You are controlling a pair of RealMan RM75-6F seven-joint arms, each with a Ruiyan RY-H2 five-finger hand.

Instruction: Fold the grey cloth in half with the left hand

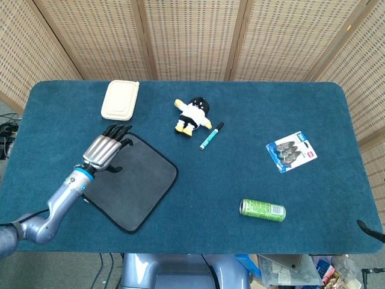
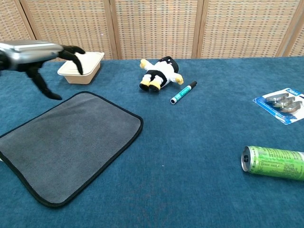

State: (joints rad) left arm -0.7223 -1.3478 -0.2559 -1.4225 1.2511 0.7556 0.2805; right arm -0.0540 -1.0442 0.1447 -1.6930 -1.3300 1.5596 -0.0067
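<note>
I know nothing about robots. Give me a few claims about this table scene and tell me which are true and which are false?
1. The grey cloth lies flat and unfolded. True.
2. The left robot hand is gripping the cloth's corner. False: it hovers open above the cloth's far corner, holding nothing.
3. The green can stands upright. False: it lies on its side.
4. The marker lies beside the plush toy. True.
5. The cream container sits on the cloth. False: it sits on the table beyond it.

even, bright light fell across the bench (image 1: 252,150), casting only faint shadows; both views were sharp, though the left robot hand (image 2: 35,54) showed slight motion blur.
</note>
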